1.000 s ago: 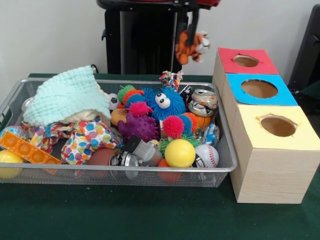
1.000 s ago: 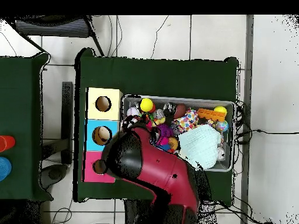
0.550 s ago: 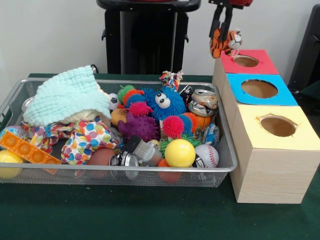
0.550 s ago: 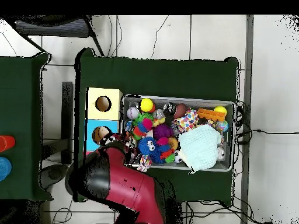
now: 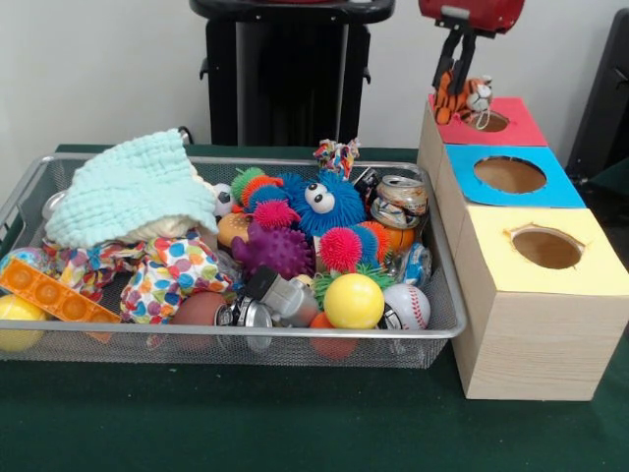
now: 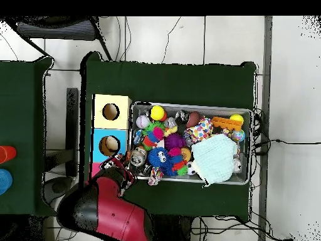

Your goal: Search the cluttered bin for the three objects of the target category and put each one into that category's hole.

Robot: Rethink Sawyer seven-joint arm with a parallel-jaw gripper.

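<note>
Looking at your front view, you see the gripper (image 5: 455, 77) clenched on the tiger toy (image 5: 462, 98), holding it just above the red box's hole (image 5: 488, 121), right of the bin (image 5: 432, 329).

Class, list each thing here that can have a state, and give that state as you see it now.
gripper: shut on the tiger toy, above the red box.
tiger toy: held, hanging at the red hole.
red box: hole partly covered by the toy.
blue box: hole open.
yellow box: hole open.
drink can: crushed, lying in the bin.
wire bin: full of clutter.
</note>
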